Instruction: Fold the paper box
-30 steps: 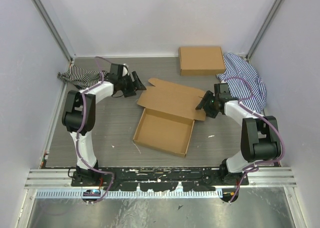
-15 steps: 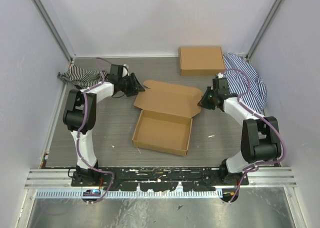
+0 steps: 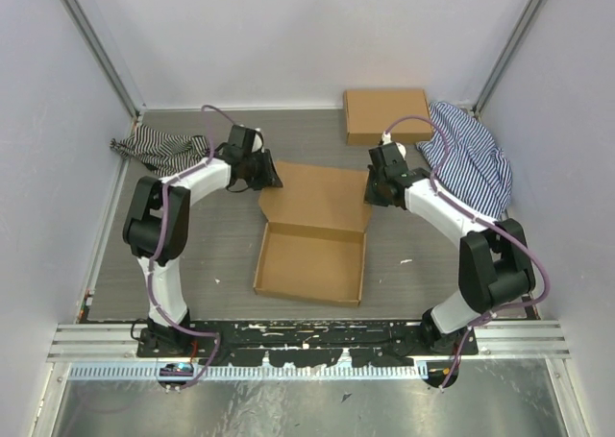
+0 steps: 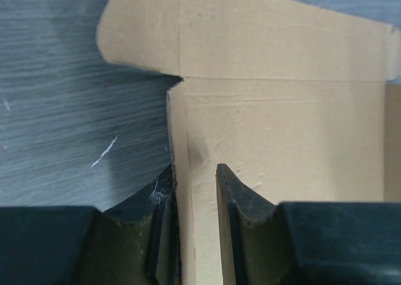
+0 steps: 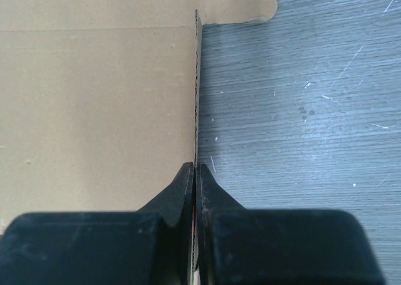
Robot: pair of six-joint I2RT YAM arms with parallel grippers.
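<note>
Grey wood-grain desk (image 3: 192,254) between white walls carries the paper box (image 3: 312,254) at its middle, with the open tray toward the arm bases and the lid panel raised on the far side. Your left tool (image 4: 194,171) straddles the lid's left side flap, jaws narrow with a gap showing beside the inner finger, not clamped. Your right tool (image 5: 195,172) is pinched tight on the lid's thin right edge.

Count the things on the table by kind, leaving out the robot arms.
Cardboard boxes: 2, the paper box and the flat box at the back
Striped cloths: 2, left cloth and right cloth
Total: 4
</note>
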